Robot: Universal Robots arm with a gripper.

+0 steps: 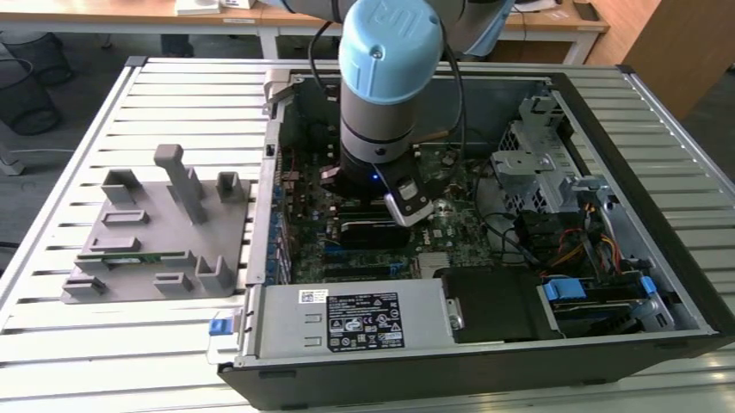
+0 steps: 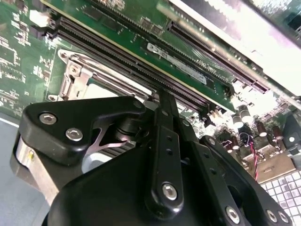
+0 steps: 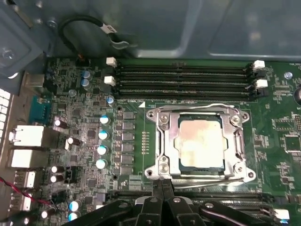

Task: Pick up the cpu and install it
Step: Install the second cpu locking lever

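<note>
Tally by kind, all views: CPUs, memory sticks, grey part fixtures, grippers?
cpu: 1
memory stick: 2
grey fixture: 1
gripper: 1
Total: 5

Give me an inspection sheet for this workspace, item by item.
Surface: slatted metal table, carrying an open computer case.
Job's things: cpu sits in its socket under the metal frame.
Clutter: grey parts holder with a green memory stick.
Grippers: gripper is over the motherboard, beside the socket.
Cables: bundled wires in the case.
Surroundings: desks and a wire bin.
</note>
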